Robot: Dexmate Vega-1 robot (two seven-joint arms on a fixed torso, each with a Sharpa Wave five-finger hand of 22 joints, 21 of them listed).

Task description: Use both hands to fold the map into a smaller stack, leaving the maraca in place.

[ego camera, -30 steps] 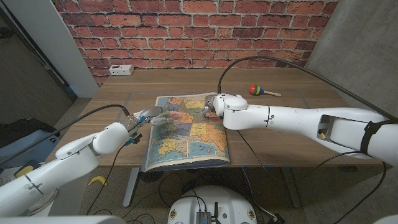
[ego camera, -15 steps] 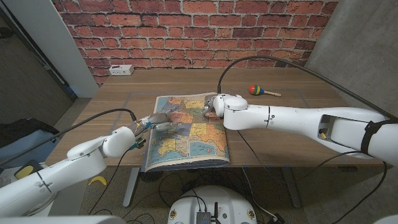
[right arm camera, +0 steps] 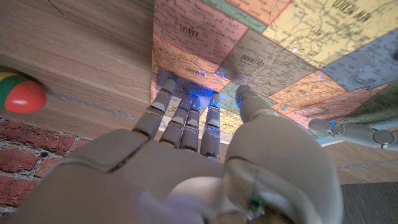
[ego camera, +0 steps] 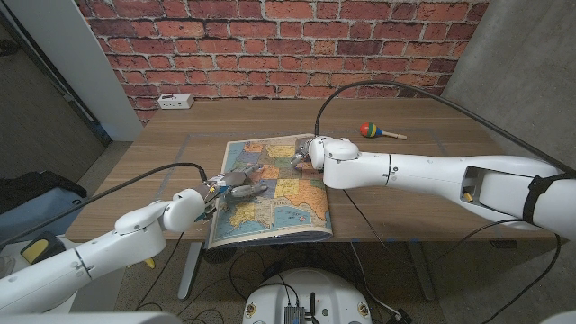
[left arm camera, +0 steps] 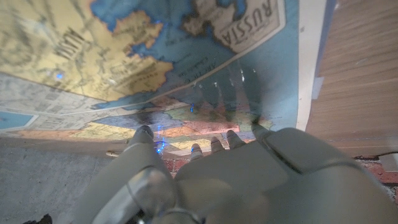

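The colourful map (ego camera: pixel 270 184) lies folded on the wooden table (ego camera: pixel 405 180), its near edge at the table's front. My right hand (ego camera: pixel 306 153) rests on the map's far right part, and its fingertips (right arm camera: pixel 186 102) lie spread on the paper close to its edge. My left hand (ego camera: pixel 236 180) reaches over the map's left half, holding nothing, with its fingers (left arm camera: pixel 214 144) stretched just above or on the map (left arm camera: pixel 186 62). The maraca (ego camera: pixel 371 130), with a red, yellow and green head, lies far right of the map; it is also at the edge of the right wrist view (right arm camera: pixel 18 93).
A white power strip (ego camera: pixel 175 101) lies at the table's far left by the brick wall. Black cables run from both arms over the table. Bare wood (left arm camera: pixel 360 74) borders the map (right arm camera: pixel 261 56). The tips of the left hand's fingers (right arm camera: pixel 354 130) show in the right wrist view.
My left hand has moved from the map's left edge further onto the map, toward the right hand. The right arm, map and maraca have stayed put.
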